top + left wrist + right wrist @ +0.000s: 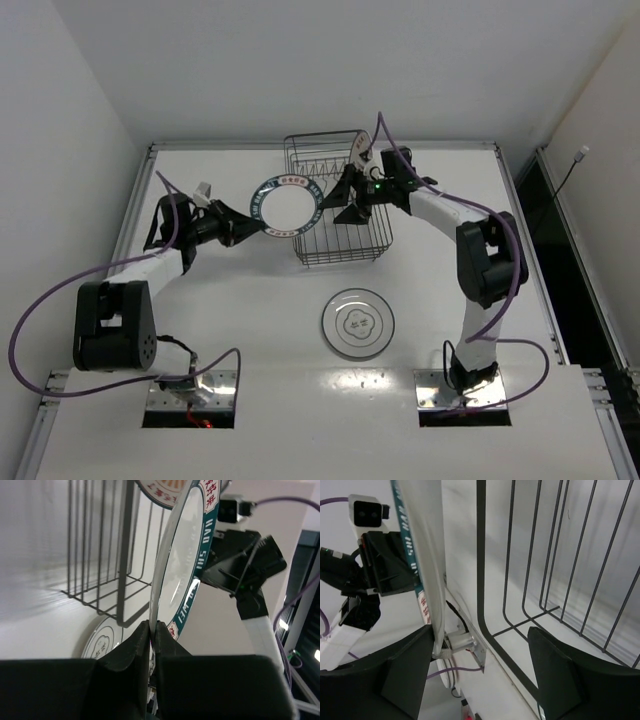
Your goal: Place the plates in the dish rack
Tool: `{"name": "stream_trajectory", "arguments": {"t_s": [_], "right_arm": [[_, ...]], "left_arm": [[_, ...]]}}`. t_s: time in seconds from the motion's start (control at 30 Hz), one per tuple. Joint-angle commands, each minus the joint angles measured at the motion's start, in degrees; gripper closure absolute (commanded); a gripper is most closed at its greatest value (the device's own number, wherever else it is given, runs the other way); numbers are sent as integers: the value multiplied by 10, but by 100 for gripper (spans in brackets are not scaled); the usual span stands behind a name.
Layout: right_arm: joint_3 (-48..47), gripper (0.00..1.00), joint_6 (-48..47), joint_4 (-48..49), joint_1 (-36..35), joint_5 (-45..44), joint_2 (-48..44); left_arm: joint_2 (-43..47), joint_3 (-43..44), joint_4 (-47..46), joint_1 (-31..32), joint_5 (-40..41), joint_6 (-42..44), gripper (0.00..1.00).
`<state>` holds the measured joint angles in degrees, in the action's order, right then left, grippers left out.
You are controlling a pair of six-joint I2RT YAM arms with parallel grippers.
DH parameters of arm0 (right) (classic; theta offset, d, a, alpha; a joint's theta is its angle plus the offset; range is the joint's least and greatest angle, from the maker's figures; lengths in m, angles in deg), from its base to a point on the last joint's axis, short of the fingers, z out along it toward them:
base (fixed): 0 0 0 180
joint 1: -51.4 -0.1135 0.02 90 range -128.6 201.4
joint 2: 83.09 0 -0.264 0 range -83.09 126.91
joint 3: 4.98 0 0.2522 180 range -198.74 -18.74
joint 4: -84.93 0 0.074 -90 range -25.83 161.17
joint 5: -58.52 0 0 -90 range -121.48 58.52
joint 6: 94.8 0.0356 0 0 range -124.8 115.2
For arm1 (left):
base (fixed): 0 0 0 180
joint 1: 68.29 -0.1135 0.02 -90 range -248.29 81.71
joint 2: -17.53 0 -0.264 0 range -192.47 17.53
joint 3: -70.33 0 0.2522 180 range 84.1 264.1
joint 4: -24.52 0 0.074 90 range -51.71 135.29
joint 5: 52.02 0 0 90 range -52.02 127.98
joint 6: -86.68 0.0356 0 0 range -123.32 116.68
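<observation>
The left gripper (250, 223) is pinching the teal plate (285, 207) beside the dish rack (335, 246) by the left edge; the right gripper (342, 198) is hanging open; the orange plate (162, 487) seems to be standing inside; the flower plate (357, 323) is lying loose.

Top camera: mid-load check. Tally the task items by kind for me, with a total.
Plates: 3 (teal-rimmed plate held in the air, flower plate flat on the table, orange-patterned plate by the rack)
Dish rack: 1
Total: 4

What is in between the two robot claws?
The teal-rimmed plate, edge pinched by the left gripper; the right gripper is open. Top view shows it.
</observation>
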<state>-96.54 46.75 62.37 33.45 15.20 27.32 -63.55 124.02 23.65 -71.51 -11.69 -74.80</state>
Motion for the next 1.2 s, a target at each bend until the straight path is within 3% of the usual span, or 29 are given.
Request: {"name": "stream_trajectory", "arguments": {"t_s": [0.0, 0.23, 0.3, 0.33, 0.43, 0.47, 0.53, 0.67, 0.77, 0.8, 0.93, 1.0, 1.17], "right_arm": [[-24, 28, 29, 76, -9, 14, 12], [-12, 39, 74, 144, -27, 14, 24], [-7, 52, 74, 152, -27, 14, 24], [-7, 71, 79, 152, -27, 14, 24], [-2, 94, 85, 158, -27, 1, 17], [-2, 100, 85, 158, -27, -4, 9], [-12, 100, 77, 138, -27, -12, 1], [-82, 100, 28, 39, -16, -85, -34], [-193, 100, -45, -93, -10, -217, -48], [-268, 100, -64, -171, -10, -250, -36], [-432, 100, -154, -313, -22, -413, 11], [-480, 100, -173, -346, -28, -493, 25], [-493, 100, -221, -391, -39, -640, 31]], "left_arm": [[14, 3, -123, 29, -48, -50, 100], [-2, 3, -109, 56, -53, -40, 100], [-8, 9, -109, 62, -53, -35, 100], [-14, 15, -109, 69, -53, -30, 100], [-28, 34, -96, 75, -67, -9, 100], [-36, 45, -46, 75, -68, 11, 98], [-44, 88, 31, 75, -56, 96, 91], [-65, 176, 281, 70, 10, 241, 76], [-65, 201, 367, 52, 69, 295, 70], [-59, 201, 377, 45, 82, 302, 69], [-48, 201, 420, 45, 135, 325, 69], [-48, 201, 431, 45, 149, 332, 69], [-48, 195, 443, 45, 161, 346, 69]]}}
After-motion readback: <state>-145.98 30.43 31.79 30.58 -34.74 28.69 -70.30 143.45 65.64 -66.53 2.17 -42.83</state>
